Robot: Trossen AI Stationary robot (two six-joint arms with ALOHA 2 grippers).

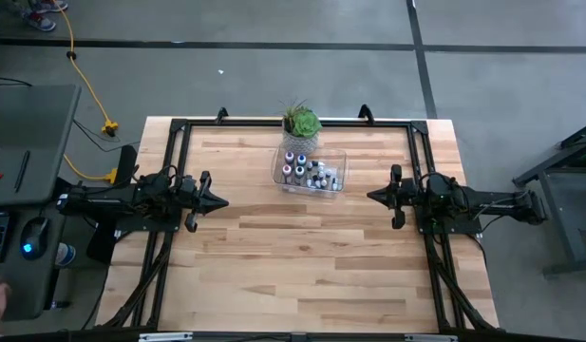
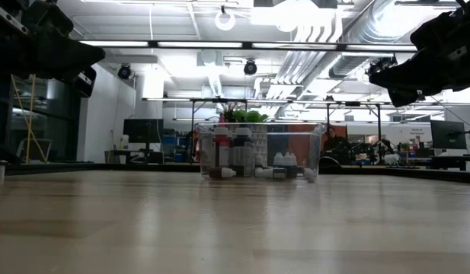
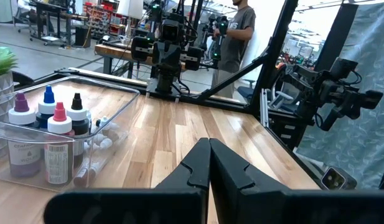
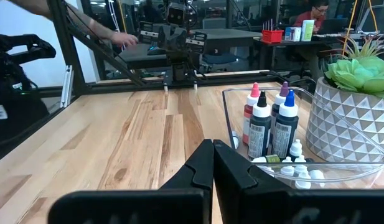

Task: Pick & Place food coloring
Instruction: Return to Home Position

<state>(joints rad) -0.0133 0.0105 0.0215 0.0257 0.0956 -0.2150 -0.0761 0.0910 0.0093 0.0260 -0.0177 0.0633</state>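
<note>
Food coloring (image 1: 311, 173): bottles gathered inside clear tray (image 1: 338, 157), beside potted plant (image 1: 301, 123) on desk (image 1: 302, 275) | left end effector (image 1: 221, 201): fingers pressed together, empty, well apart from tray | right end effector (image 1: 370, 196): likewise closed, empty, opposite side | homing: judged best done by retracting level, fingers closed, clear of tray, both arms parked symmetrically.

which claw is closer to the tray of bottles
Right. The right claw sits off the tray's right side; the left claw is farther away, off its left side.
</note>
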